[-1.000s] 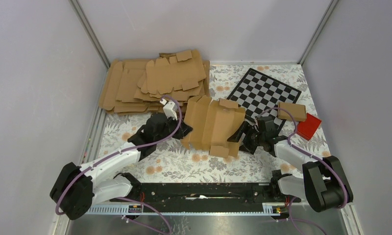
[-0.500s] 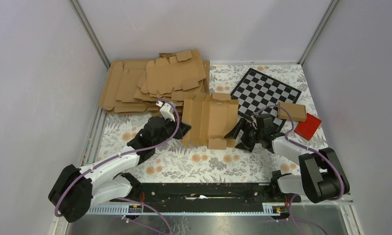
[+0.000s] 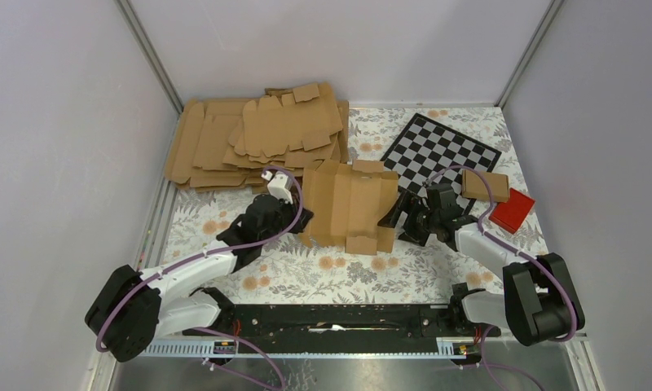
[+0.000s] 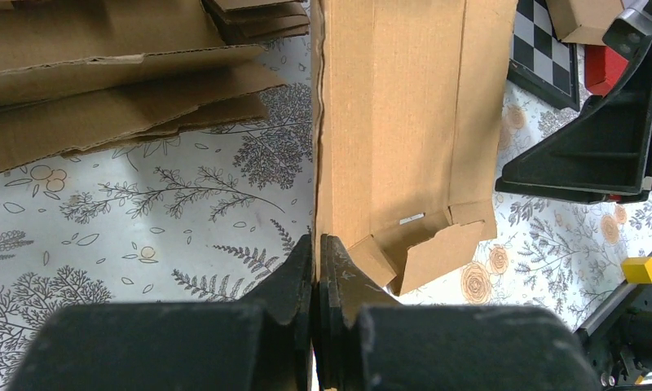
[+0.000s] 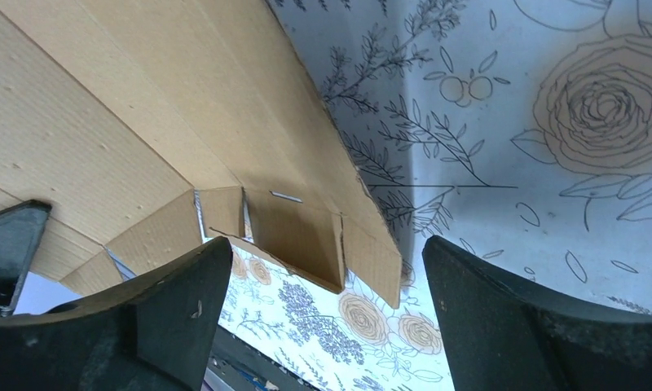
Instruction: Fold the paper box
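The paper box [image 3: 351,204] is a brown die-cut card with tabs and creases, lying partly raised in the middle of the floral table. My left gripper [image 3: 301,218] is shut on its left edge; in the left wrist view [image 4: 316,248] the card's edge [image 4: 388,114] runs up from between the closed jaws. My right gripper [image 3: 398,213] is open at the card's right edge, not gripping it. In the right wrist view [image 5: 327,269] the card [image 5: 143,138] and its tabs hang above and between the spread fingers [image 5: 502,309].
A thick stack of brown card sheets [image 3: 249,138] lies at the back left. A checkerboard [image 3: 441,151] lies at the back right, with a small folded brown carton [image 3: 484,185] and a red block [image 3: 512,209] beside it.
The card has shifted slightly back and left and lies flatter. My right gripper has moved a little away from the card's right edge and upward in view. The left gripper keeps its hold.
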You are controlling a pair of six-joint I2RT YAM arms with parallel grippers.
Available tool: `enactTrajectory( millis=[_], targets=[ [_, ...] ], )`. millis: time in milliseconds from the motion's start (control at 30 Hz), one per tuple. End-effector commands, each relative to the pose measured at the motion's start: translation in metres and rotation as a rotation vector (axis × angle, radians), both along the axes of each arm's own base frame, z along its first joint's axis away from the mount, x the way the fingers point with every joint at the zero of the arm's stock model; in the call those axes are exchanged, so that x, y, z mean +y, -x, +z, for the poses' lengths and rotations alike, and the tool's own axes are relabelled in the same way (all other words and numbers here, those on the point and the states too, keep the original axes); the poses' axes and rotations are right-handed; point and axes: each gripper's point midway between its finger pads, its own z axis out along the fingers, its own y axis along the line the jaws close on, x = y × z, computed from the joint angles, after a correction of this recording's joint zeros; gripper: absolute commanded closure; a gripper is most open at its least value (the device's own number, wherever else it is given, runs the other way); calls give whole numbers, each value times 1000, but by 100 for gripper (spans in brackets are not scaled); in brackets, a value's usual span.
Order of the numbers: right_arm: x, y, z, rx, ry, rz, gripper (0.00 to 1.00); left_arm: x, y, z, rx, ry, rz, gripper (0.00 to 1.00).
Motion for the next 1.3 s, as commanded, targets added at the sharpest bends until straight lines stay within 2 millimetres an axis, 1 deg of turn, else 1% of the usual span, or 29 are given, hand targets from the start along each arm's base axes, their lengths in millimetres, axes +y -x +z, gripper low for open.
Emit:
enactTrajectory(
  millis=[0,200,300,367,533,667,767,867,967,1000,1133,1267],
  targets=[
    [1,3,-1,16,12,25,6,0,-10,12,-61,-4,26,99],
    [5,22,-8,71,-31,51,8,-1,-8,11,-68,-3,24,100],
    [7,26,-11,81,-52,49,9,-3,-6,8,-69,3,22,100],
    [11,22,-8,62,-78,41,10,-4,-5,5,-63,4,18,100],
    [20,20,1,66,-147,33,11,-8,-5,5,-64,-1,8,100],
    [31,12,19,57,-235,30,16,-10,-3,6,-69,4,8,100],
    [34,4,31,32,-254,17,18,-10,-2,9,-79,10,12,100],
    [33,0,35,14,-247,10,22,-9,-1,13,-96,13,22,100],
    [34,2,32,36,-251,19,24,-6,0,15,-109,19,31,100],
    [35,5,28,51,-250,33,25,-4,1,15,-112,24,39,100],
    [27,16,2,93,-162,73,26,2,3,10,-113,30,62,100],
    [19,34,-20,157,-95,137,27,6,2,7,-110,15,79,100]
  ],
)
